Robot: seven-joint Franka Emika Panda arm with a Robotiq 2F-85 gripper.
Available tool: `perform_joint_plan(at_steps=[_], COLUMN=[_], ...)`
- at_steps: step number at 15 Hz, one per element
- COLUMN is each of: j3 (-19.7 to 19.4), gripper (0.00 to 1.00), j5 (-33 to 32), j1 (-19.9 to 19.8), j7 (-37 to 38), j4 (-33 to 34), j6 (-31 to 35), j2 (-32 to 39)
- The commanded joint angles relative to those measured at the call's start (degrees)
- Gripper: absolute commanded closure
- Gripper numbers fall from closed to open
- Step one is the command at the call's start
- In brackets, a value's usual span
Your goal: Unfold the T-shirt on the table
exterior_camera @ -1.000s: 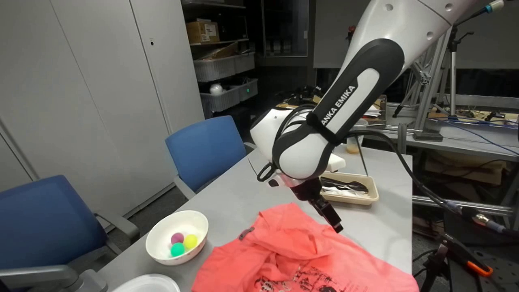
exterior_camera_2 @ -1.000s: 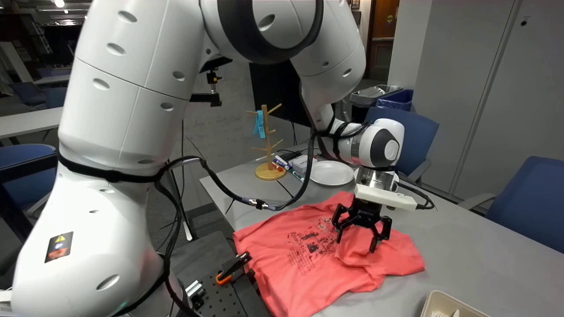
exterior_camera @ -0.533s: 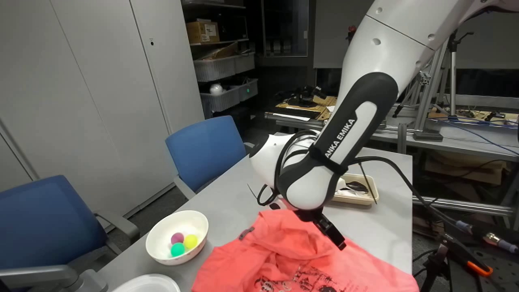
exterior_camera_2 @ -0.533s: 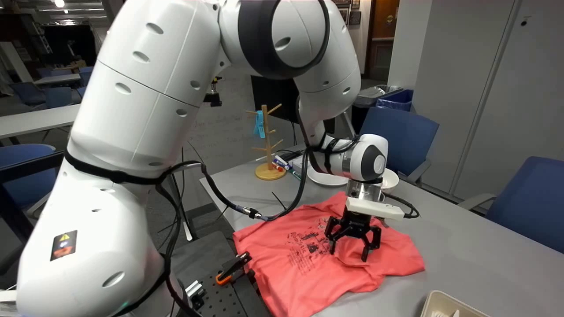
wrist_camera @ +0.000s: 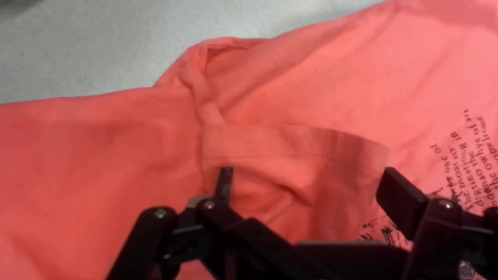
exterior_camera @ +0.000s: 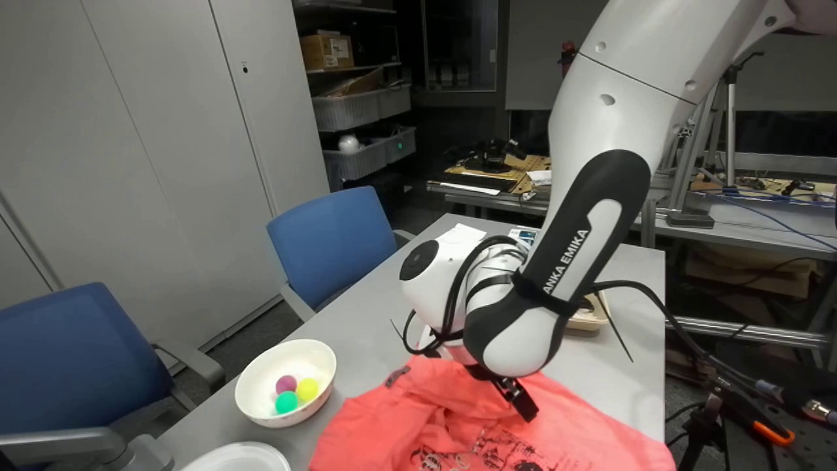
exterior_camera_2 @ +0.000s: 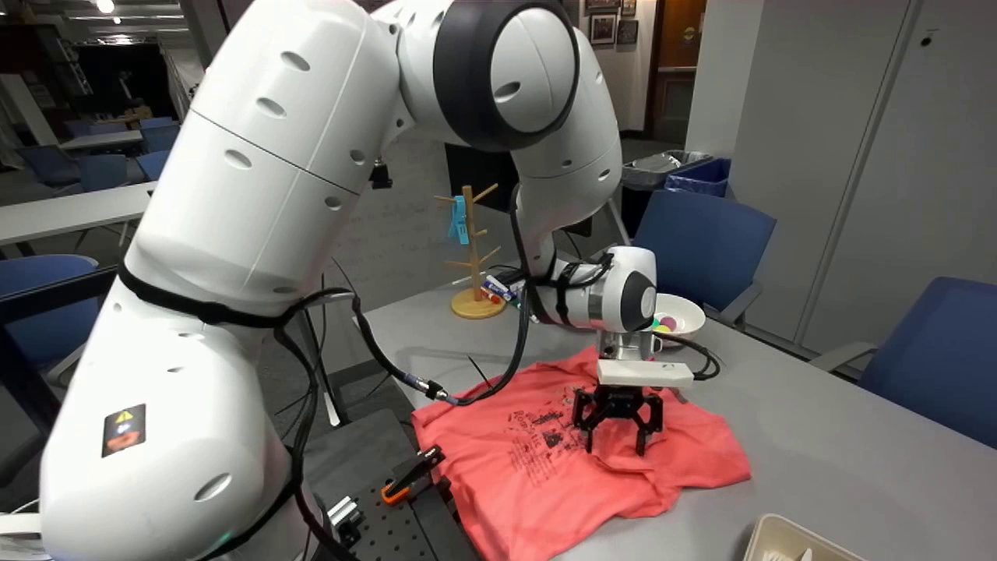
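Wrist view: the pincer is standing released, its two black, angular fingers being well apart above the T-shirt; whether their tips are touching it is not showing clearly. In an exterior view, the rounded white arm is bending at its elbow and pointing the pincer downward. This T-shirt, a soft coral-red cloth, is lying creased on the smooth grey table, partly folding over itself beside its dark lettering.

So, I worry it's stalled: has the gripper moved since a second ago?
Yes: in an exterior view the gripper moved down the picture; against the bowl, its tip went from about middle level to near bottom level.
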Motion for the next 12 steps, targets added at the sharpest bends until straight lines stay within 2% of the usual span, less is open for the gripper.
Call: perform_joint_plan(at_steps=[1,2,6,11,12], j3=[-1.2,-1.2,-1.8,-2.6,-2.7], gripper=[0.15,0.27,0.58,0.96,1.00], j5=[-3.1,-3.3,-3.5,-3.5,-3.6], j1=[1.0,0.7,0.6,1.2,1.5], j7=[3.5,4.0,5.2,6.4,6.9], j4=[-3.0,-3.7,-5.5,-6.0,-6.3], j6=[6.0,7.3,10.6,11.0,11.0], j2=[-0.9,-1.1,-1.8,-2.3,-2.6])
